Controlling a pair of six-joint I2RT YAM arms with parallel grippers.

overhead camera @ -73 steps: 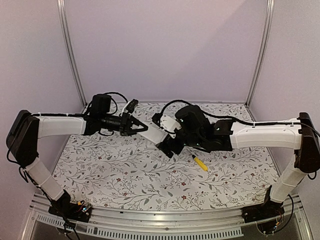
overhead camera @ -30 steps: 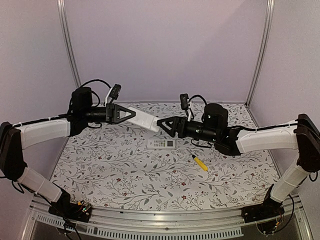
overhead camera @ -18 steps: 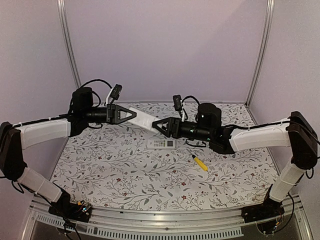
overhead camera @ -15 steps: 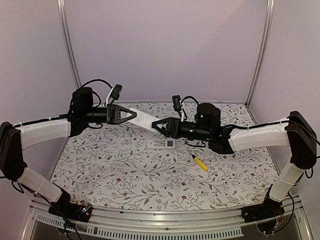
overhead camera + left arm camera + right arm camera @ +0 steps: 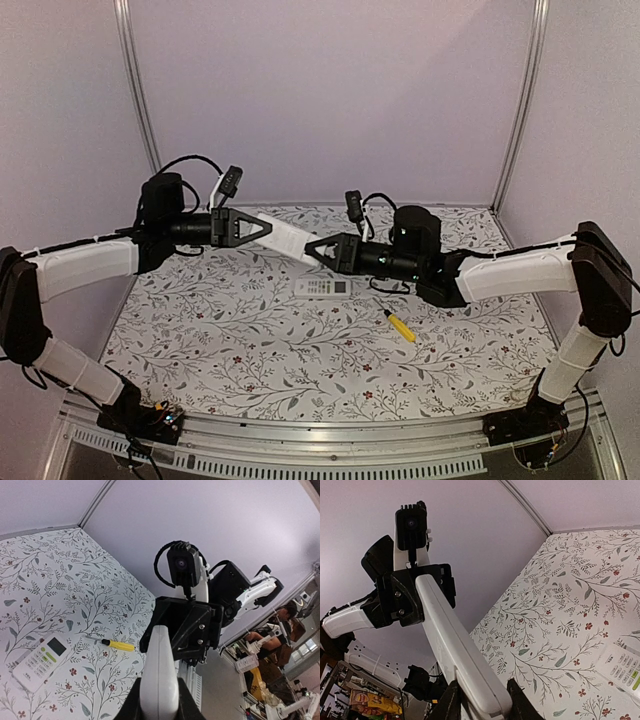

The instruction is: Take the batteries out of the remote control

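Our black left claw (image 5: 262, 232) clamps one end of the long white plastic remote (image 5: 290, 241), held in mid-air. Our right claw (image 5: 316, 252) pinches the other end. No batteries in sight — we judge them still inside, all unloading ahead.

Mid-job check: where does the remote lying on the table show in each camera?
Top external: table remote, centre, just below the held remote.
Left wrist: table remote, lower left.
Right wrist: table remote, bottom right corner, cut by the frame edge.
Shared landmark: the held remote, raised in the air in all three.
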